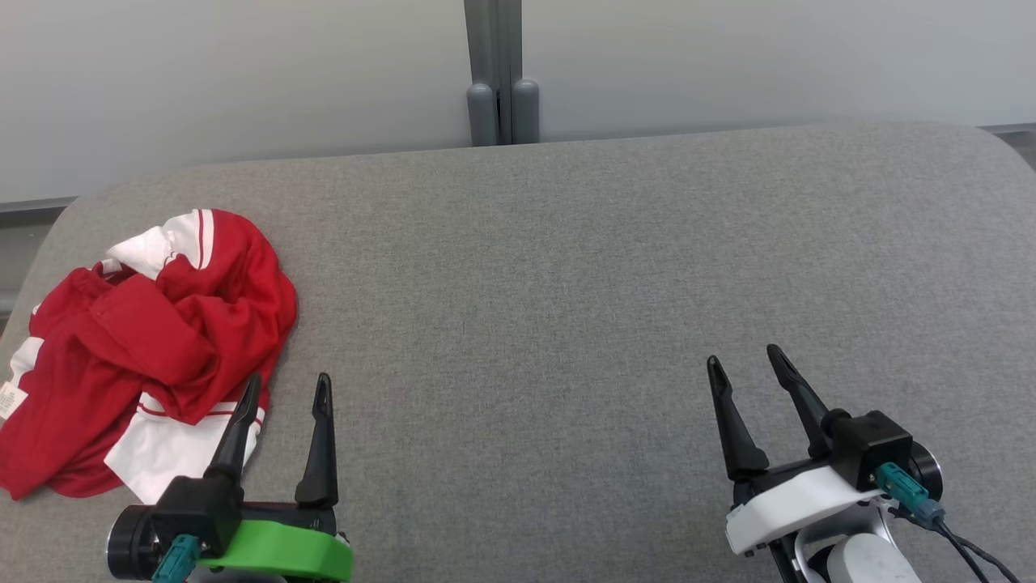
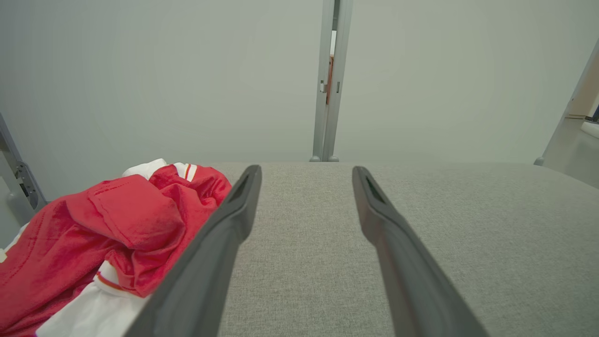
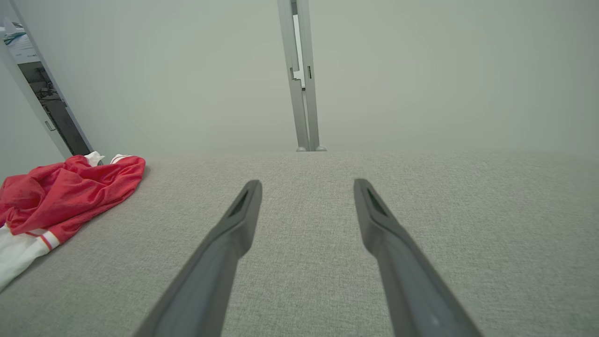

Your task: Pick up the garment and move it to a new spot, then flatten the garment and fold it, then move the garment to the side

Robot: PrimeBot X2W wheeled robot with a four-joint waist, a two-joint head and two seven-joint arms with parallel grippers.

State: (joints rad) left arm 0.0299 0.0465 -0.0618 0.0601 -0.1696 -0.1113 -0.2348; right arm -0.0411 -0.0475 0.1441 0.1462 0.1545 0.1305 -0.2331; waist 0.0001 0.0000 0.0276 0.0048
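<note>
A crumpled red and white garment (image 1: 154, 340) lies in a heap at the left end of the grey fabric table (image 1: 566, 283). My left gripper (image 1: 289, 385) stands open at the lower left, just right of the heap's near edge, its left finger overlapping the white hem in the head view. Nothing is between its fingers. The left wrist view shows the garment (image 2: 112, 234) to the left of the open left gripper (image 2: 306, 171). My right gripper (image 1: 745, 360) is open over bare table at the lower right, far from the garment (image 3: 61, 194), with the right gripper (image 3: 306, 185) empty.
A pale wall with a grey vertical post (image 1: 502, 73) runs behind the table's far edge. The table's left corner is rounded close to the garment. A small white label (image 1: 10, 401) sticks out at the garment's left side.
</note>
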